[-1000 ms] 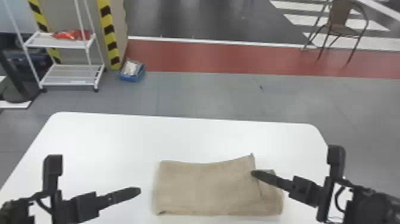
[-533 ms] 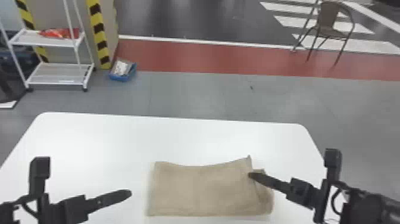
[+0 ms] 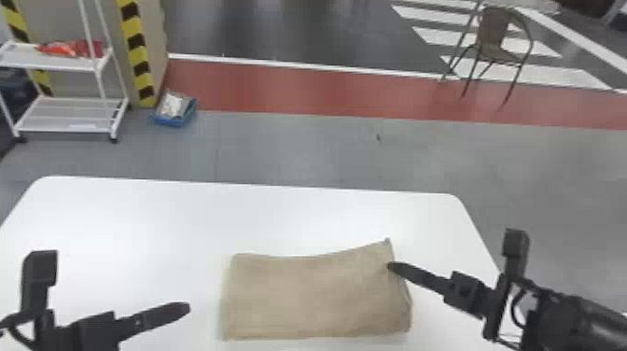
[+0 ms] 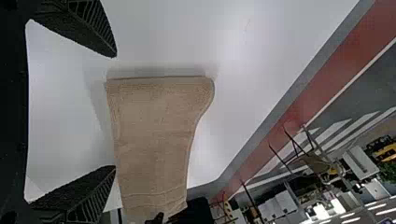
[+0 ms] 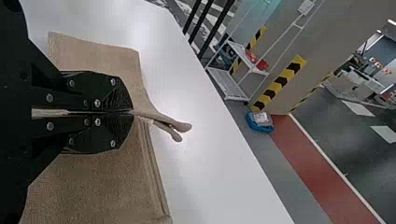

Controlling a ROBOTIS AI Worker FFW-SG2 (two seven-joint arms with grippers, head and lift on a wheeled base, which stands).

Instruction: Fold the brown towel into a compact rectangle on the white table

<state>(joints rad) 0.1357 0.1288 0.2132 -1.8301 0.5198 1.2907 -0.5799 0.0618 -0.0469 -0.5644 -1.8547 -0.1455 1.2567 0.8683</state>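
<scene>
Brown towel [image 3: 312, 296]: lying on the white worktop [image 3: 140, 219], towards the near side and right of centre, already folded into a longish rectangle, running lengthwise from left to right.
Towel's right end: showing layers along the side, rising to a little peak at the far corner.
Right claw [image 3: 391, 267]: closed, and gripping the towel at that right end, just below the peak; in the right wrist view, pressed tight together, with a pinch of cloth poking out past the tips in rounded folds.
Left claw [image 3: 185, 308]: open and empty, held over the worktop to the left of the towel, well apart from it; fingers [image 4: 88, 198] spread wide in the left wrist view.
Worktop: white, rounded at both far corners.
Floor behind: grey [image 3: 280, 149] first, then a red strip [image 3: 289, 91], then dark with white stripes.
Back left: a white rack [image 3: 46, 64] with red packets [image 3: 70, 48] on the upper shelf, near yellow-and-black striping [image 3: 136, 51]; beside them on the floor, a blue box [image 3: 175, 122] with pale things inside.
Back right: a brown chair [image 3: 492, 35], standing partly on the red strip.
</scene>
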